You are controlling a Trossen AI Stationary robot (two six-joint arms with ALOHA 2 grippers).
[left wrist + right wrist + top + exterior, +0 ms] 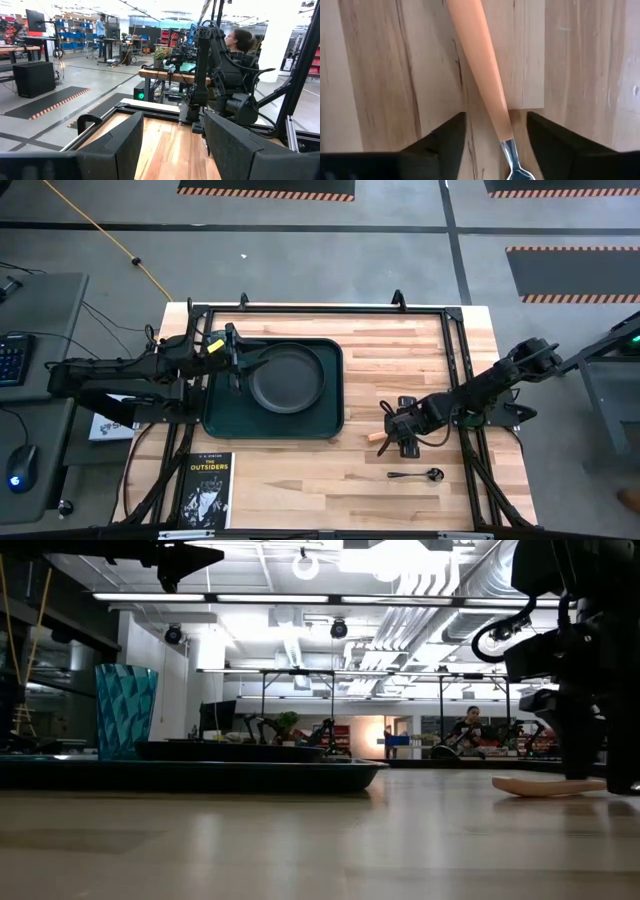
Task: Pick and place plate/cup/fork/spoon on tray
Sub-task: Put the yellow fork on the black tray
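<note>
The tan-handled fork (481, 70) lies flat on the wooden table, right of the dark green tray (220, 415). My right gripper (495, 145) points down over it, open, with one finger on each side of the handle where it meets the metal neck, and a gap on both sides. In the high view only the fork's handle end (376, 436) shows beside my right gripper (405, 432). The dark plate (287, 377) lies on the tray, and the teal cup (125, 710) stands on the tray too. The dark spoon (415, 475) lies on the table nearer the front edge. My left gripper (172, 145) hovers open over the tray's left part.
A black book with white lettering (205, 490) lies at the table's near left corner. A black frame (455, 320) runs around the table's edges. Bare wood lies between the tray and the fork. A person sits beyond the table (240, 42).
</note>
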